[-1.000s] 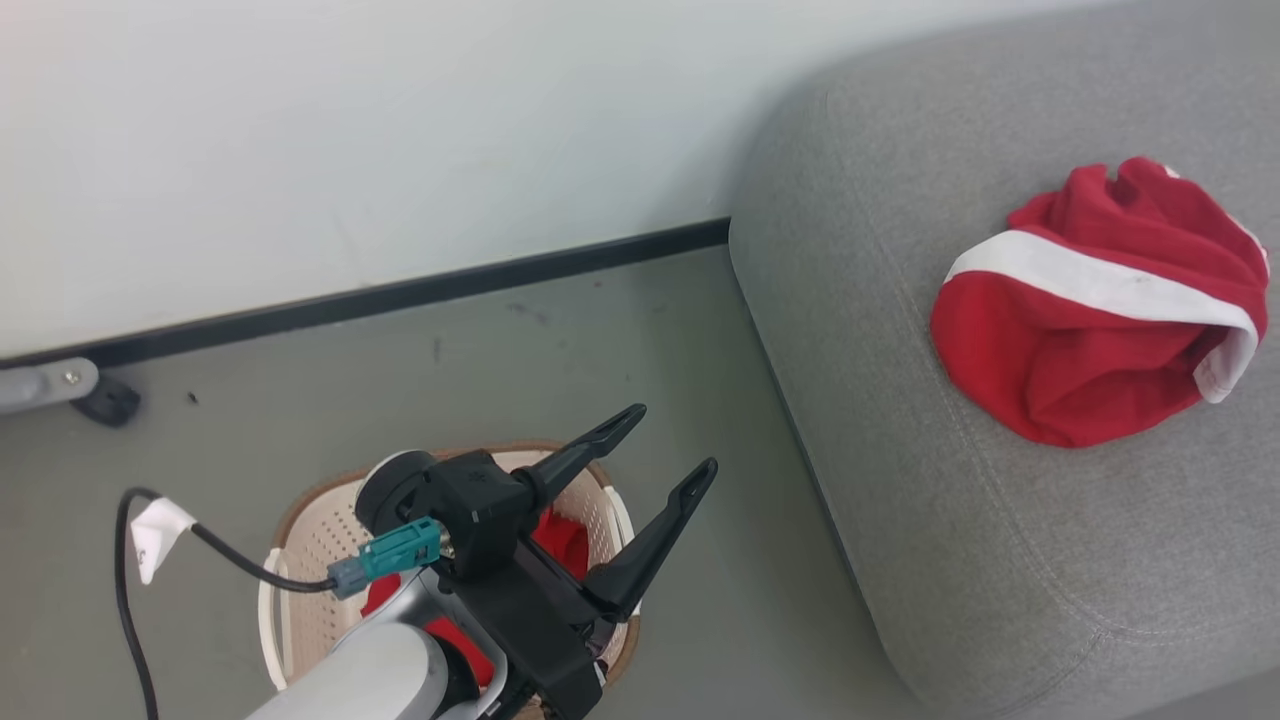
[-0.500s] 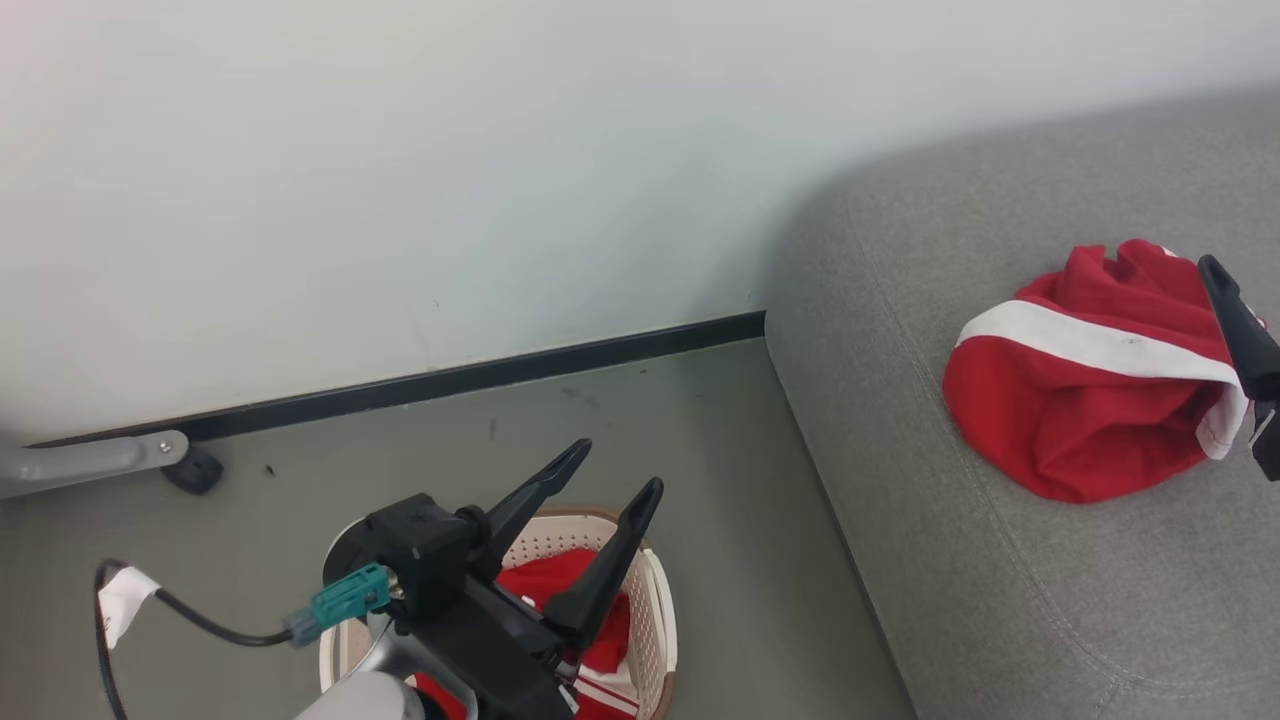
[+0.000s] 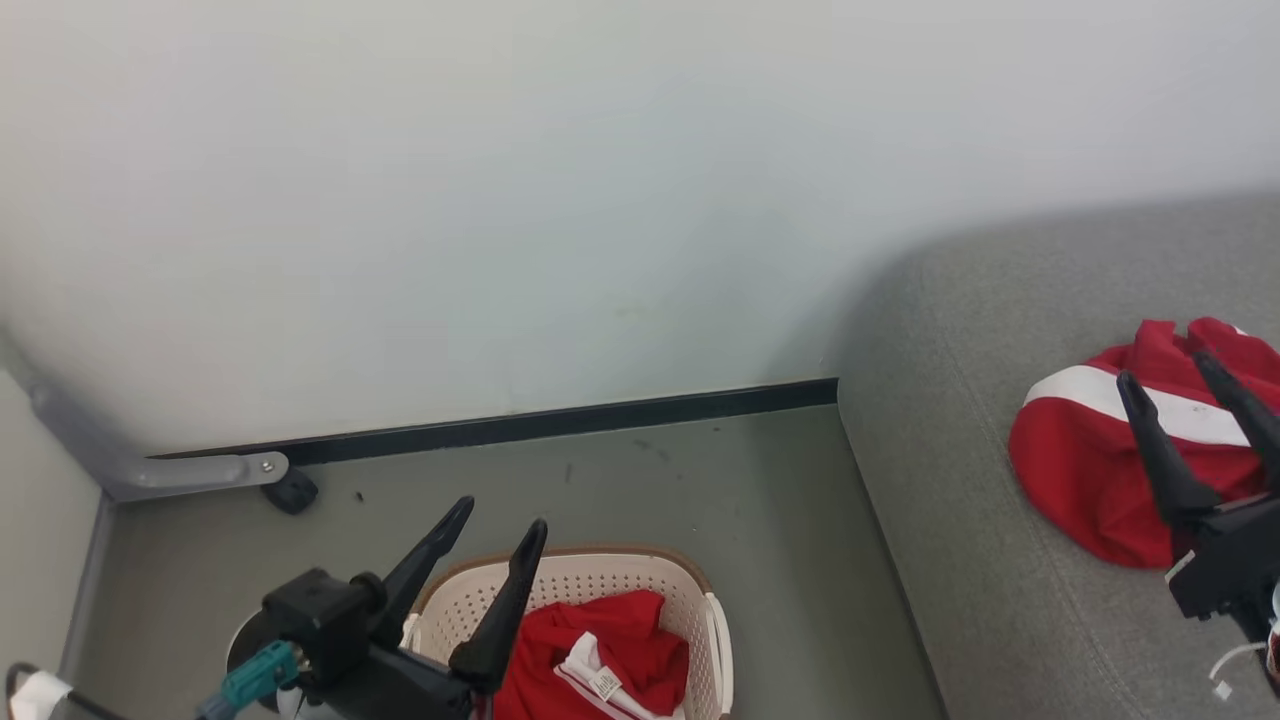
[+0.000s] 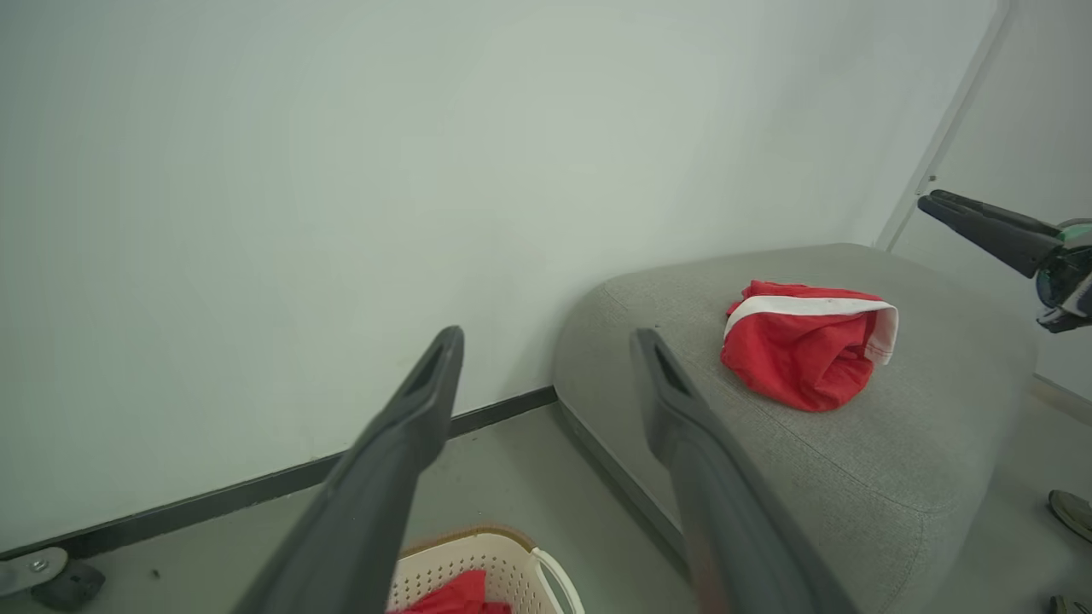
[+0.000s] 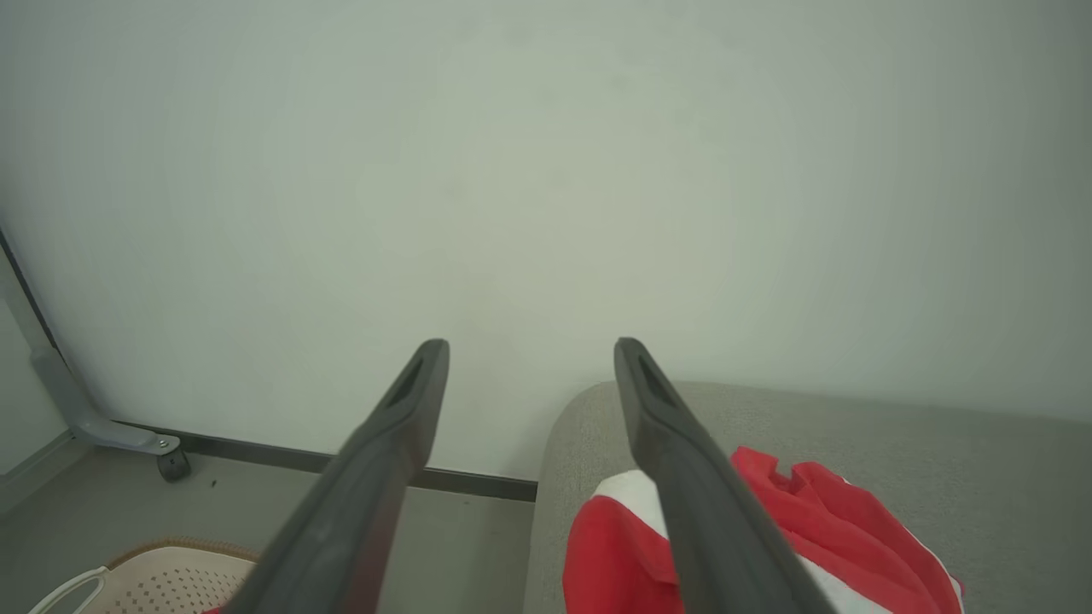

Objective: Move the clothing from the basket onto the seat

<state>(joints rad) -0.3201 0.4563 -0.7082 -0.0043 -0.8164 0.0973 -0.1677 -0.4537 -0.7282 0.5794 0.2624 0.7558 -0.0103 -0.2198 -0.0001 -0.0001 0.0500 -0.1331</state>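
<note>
The cream basket stands on the floor at the lower middle of the head view, holding one red piece of clothing with a white label. A second red and white garment lies crumpled on the grey seat at the right. My left gripper hovers open and empty above the basket's left rim. My right gripper hangs open and empty over the garment on the seat. From the left wrist I see the seat, the garment and the basket.
A white wall with a dark skirting strip runs behind the basket. A grey frame leg with a castor stands at the left by the wall. The grey floor lies between basket and seat. A shoe shows at the far right of the left wrist view.
The head camera has tilted up and turned, so the whole scene has shifted down and right. The right gripper has come into view over the garment on the seat. Both grippers stay open.
</note>
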